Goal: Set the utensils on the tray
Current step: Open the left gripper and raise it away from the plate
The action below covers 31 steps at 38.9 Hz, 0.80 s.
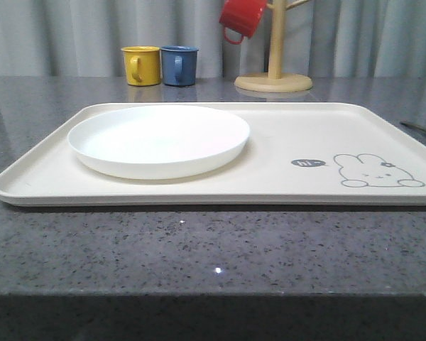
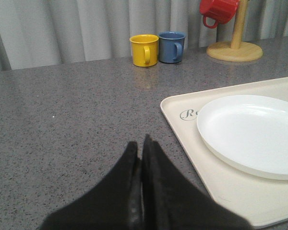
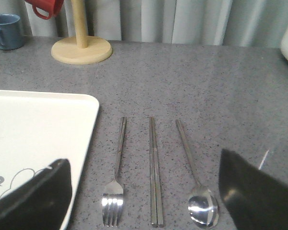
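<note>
I see the tray (image 1: 284, 138) holding only a white plate (image 1: 158, 140) on its left half. The fork (image 3: 116, 177), chopsticks (image 3: 154, 172) and spoon (image 3: 196, 179) lie side by side on the counter just right of it. My left gripper (image 2: 140, 155) is closed and empty; my right gripper (image 3: 144, 191) is spread wide above the cutlery.

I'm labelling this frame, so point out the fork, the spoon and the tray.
fork (image 3: 116, 179), right wrist view, on the handle just above the tines.
spoon (image 3: 203, 209), right wrist view, on the bowl.
tray (image 1: 298, 131), front view, on bare floor beside the plate.
</note>
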Tool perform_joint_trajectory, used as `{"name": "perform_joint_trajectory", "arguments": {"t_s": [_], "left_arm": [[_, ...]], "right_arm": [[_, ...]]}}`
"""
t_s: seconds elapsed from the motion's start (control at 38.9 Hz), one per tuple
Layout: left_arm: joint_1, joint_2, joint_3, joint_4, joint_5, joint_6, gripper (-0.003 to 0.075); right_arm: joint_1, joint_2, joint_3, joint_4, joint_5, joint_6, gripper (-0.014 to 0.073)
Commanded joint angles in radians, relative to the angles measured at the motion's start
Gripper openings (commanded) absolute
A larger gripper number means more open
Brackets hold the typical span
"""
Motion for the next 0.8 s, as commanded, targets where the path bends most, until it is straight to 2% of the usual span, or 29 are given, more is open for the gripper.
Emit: {"name": "perform_joint_trajectory", "arguments": {"t_s": [0.0,0.41,0.54,0.69,0.77], "left_arm": [[0.0,0.007,-0.028,-0.01,-0.087,-0.008,-0.0018],[0.0,0.007,-0.028,-0.01,-0.087,-0.008,-0.0018],[0.0,0.007,-0.028,-0.01,-0.087,-0.008,-0.0018],[0.0,0.007,-0.028,-0.01,-0.087,-0.008,-0.0018],[0.0,0.007,-0.028,-0.01,-0.087,-0.008,-0.0018]], "right_arm": [[-0.006,0.013,-0.034,-0.009,-0.074,-0.006,0.0642],[-0.006,0.047,-0.049,-0.008,-0.1,-0.006,0.0642],[-0.006,0.197,-0.13,-0.008,-0.076,-0.006,0.0596],[-0.006,0.42,-0.273,-0.008,0.038,-0.006,0.0483],[-0.006,0.53,-0.348,-0.003,0.095,-0.006,0.0463]]}}
